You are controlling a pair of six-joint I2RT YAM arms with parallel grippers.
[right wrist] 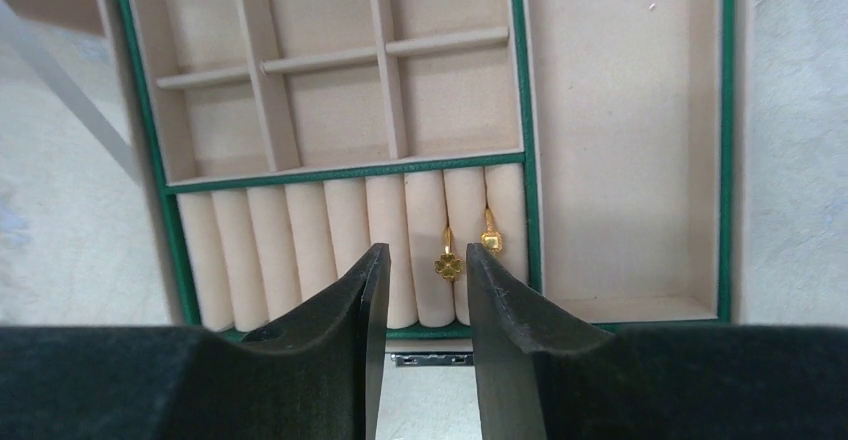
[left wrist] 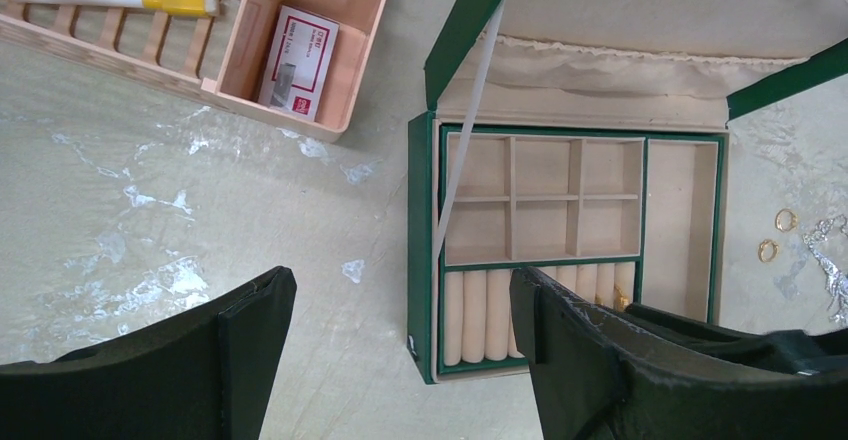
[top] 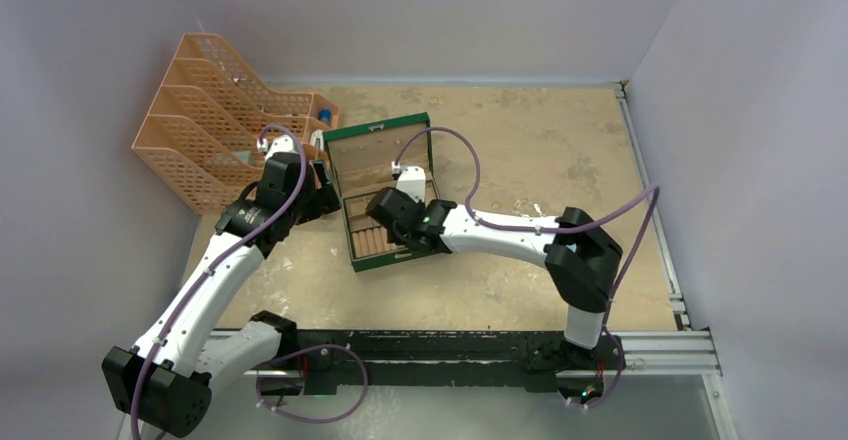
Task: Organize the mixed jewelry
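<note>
**A:** What does the overhead view give?

**B:** The bench (top: pixel 520 150), with an orange file rack (top: pixel 200 130) back-left. The left arm (top: pixel 210 270) stretches up toward the rack side. The right arm (top: pixel 500 230) is folded in low over the front of the green box (top: pixel 380 165), which is open with its lid up. The jewelry is too small to make out from there.

**A:** And the wrist views?

**B:** Left wrist: the left tool (left wrist: pixel 400 280) has its fingers wide apart with nothing between them, beside the box's left side, near the hinge. Only this view shows the loose pieces. All are on the bench just right of the box.
- The silver chain tangle (left wrist: pixel 830 260) is glittery and cut off by the frame edge.
- A loose gold ring (left wrist: pixel 786 220) lies just beside it.
- A second gold ring (left wrist: pixel 767 250) lies next to that one.

**A:** Right side?

**B:** The right tool (right wrist: pixel 427 252) has its fingers apart with a narrow, empty gap, over the near end of the ring rolls (right wrist: pixel 300 250). Only this view shows the seated pieces clearly. A clover-head ring (right wrist: pixel 448 265) and a square-head ring (right wrist: pixel 489 242), both gold, are tucked between the rightmost rolls.
</note>
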